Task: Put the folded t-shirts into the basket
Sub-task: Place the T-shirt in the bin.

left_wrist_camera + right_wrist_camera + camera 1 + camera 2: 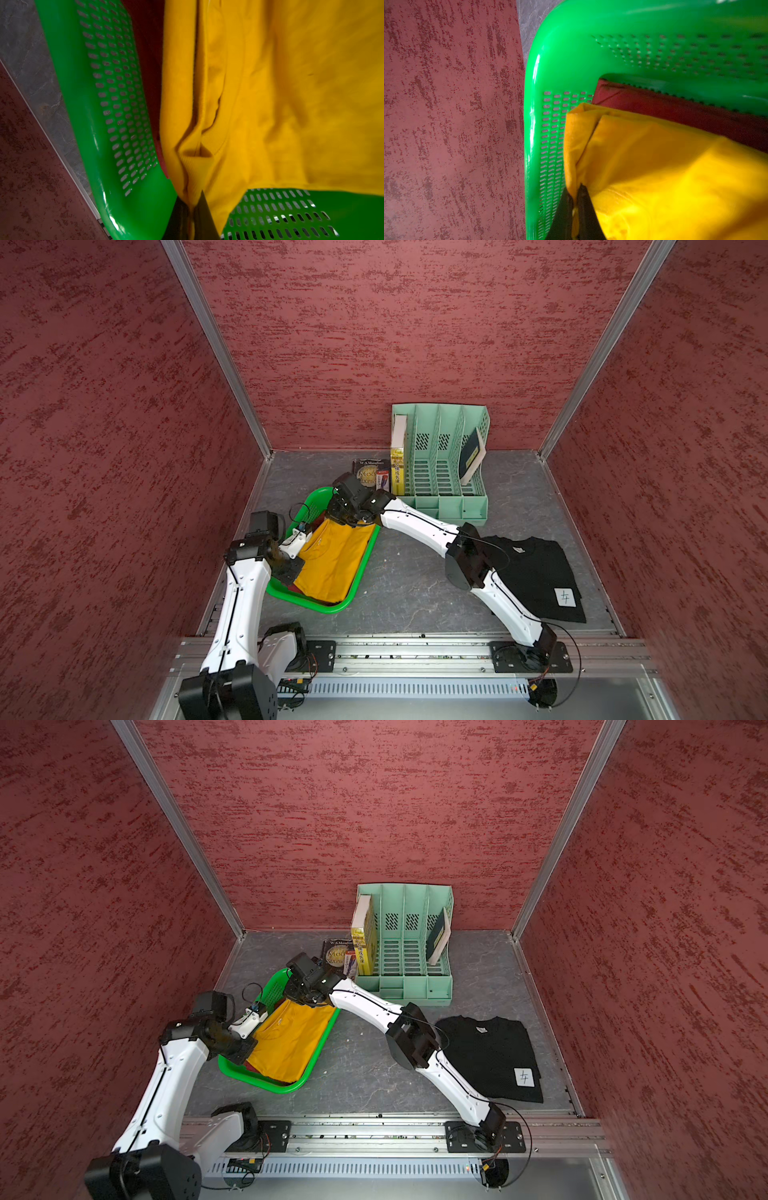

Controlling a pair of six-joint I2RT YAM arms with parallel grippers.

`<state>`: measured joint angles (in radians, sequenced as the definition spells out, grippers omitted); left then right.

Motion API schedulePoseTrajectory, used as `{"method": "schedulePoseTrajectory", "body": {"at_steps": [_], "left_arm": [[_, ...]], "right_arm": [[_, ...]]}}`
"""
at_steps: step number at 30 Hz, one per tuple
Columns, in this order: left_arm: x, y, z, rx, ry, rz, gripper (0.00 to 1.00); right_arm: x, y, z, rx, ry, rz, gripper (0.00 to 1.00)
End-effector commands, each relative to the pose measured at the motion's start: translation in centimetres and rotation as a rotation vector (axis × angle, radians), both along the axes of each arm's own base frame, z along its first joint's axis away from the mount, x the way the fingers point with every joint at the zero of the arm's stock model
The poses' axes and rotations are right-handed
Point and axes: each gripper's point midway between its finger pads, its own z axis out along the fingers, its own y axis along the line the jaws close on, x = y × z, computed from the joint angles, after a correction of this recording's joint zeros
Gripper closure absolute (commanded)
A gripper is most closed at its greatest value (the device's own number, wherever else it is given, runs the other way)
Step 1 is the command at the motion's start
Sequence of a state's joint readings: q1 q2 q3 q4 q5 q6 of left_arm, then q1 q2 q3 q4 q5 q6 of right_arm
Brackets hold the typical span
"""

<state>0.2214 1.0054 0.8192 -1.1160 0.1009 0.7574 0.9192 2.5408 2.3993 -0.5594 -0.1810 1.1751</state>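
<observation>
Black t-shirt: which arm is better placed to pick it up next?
Probably the right arm: the black t-shirt lies beside its base, far from the left arm; both tools grip the yellow t-shirt.

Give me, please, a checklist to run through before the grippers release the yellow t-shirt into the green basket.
1. Left gripper shut on the mustard yellow folded cotton t-shirt: ok.
2. Right gripper shut on the same shirt's far end: ok.
3. Yellow shirt inside the rim of the bright green perforated plastic basket: ok.
4. Dark red folded t-shirt lying beneath it in the basket: ok.
5. Yellow shirt lying flat: not ok, its pinched edges are bunched.
6. Black folded t-shirt with white paper label in the basket: not ok, it lies on the grey table.
</observation>
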Motion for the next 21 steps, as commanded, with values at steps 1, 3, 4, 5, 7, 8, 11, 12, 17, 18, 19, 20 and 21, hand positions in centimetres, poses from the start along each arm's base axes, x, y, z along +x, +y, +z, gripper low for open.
{"method": "schedulePoseTrajectory", "body": {"at_steps": [1,3,4,5,7,8,11,12,17,18,19,20,21], "left_arm": [[-0.8,-0.6,-1.4,-0.045,0.048,-0.035,1.00],[-0.9,-0.7,-2.2,-0.058,0.069,-0.035,1.00],[-1.0,-0.8,-2.4,-0.065,0.077,-0.034,1.00],[-1.0,-0.8,-2.7,-0.070,0.086,-0.032,0.98],[-1.2,-0.9,-3.1,-0.078,0.109,-0.032,0.95],[-1.3,-0.9,-3.3,-0.082,0.119,-0.030,0.94],[-1.3,-0.5,-3.4,-0.083,0.143,-0.014,0.89],[-1.2,-0.3,-3.1,-0.086,0.142,-0.001,0.88],[0.9,2.2,-0.9,-0.032,0.020,0.099,0.56],[1.3,2.5,-0.5,-0.025,-0.007,0.102,0.51],[1.6,2.5,0.2,-0.022,-0.038,0.104,0.44],[1.9,2.4,0.9,-0.027,-0.063,0.101,0.40],[2.1,2.2,1.8,-0.037,-0.091,0.095,0.39]], "right_arm": [[1.6,1.7,2.8,0.121,-0.066,-0.012,1.00],[1.7,2.1,2.0,0.135,-0.052,-0.009,1.00],[1.7,2.2,1.8,0.140,-0.045,-0.007,1.00],[1.8,2.3,1.4,0.143,-0.040,-0.007,0.97],[1.7,2.6,1.4,0.157,-0.037,0.005,0.90],[1.6,2.8,1.5,0.166,-0.038,0.013,0.88],[1.3,3.1,2.2,0.190,-0.043,0.039,0.75],[1.2,3.2,2.5,0.194,-0.049,0.048,0.73],[0.5,2.6,4.7,0.176,-0.098,0.098,0.60],[0.2,2.5,5.3,0.174,-0.111,0.118,0.57],[-0.2,2.4,5.8,0.171,-0.126,0.148,0.56],[-0.7,2.1,6.7,0.168,-0.142,0.177,0.56],[-1.2,1.7,7.3,0.155,-0.158,0.199,0.56]]}}
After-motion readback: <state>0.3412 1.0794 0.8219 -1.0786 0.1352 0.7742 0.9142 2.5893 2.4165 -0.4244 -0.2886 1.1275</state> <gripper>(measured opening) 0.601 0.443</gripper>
